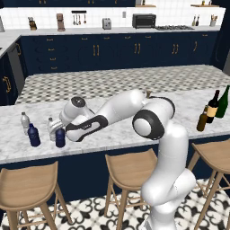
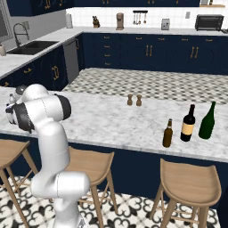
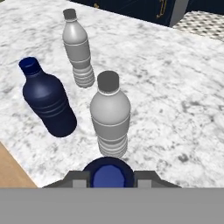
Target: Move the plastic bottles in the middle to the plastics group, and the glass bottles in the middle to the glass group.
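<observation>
the gripper (image 3: 108, 178) sat over a navy bottle (image 3: 108, 174), whose round blue cap showed between the two dark finger tips (image 3: 76, 178) at the bottom of the hand view. the tips stood close on either side of the cap, but i cannot tell whether they were clenched on it or just beside it. in the left base view the gripper (image 1: 63, 133) was low over the same navy bottle (image 1: 60, 138), near the left end of the marble counter (image 1: 117, 128).

just beyond that bottle stood a clear greyish bottle (image 3: 110, 116) with a grey cap, upright and just beside it. farther off stood a second clear bottle (image 3: 78, 49), and to its left a second navy bottle (image 3: 47, 99), both upright. in the left base view this far pair was the clear one (image 1: 25, 123) and the navy one (image 1: 33, 135) at the counter's left end, with the nearer clear bottle (image 1: 51, 129) beside the gripper.

the arm rose from the base near the stools (image 1: 130, 168), bent at a high elbow above the counter's near edge and reached leftward and down, with the forearm almost level and the hand turned towards the counter top.

well apart, at the right end, the amber bottle (image 2: 168, 133) stood upright just left of the dark wine bottle (image 2: 188, 123) with the tan label, and the green wine bottle (image 2: 207, 120) stood right of that.
</observation>
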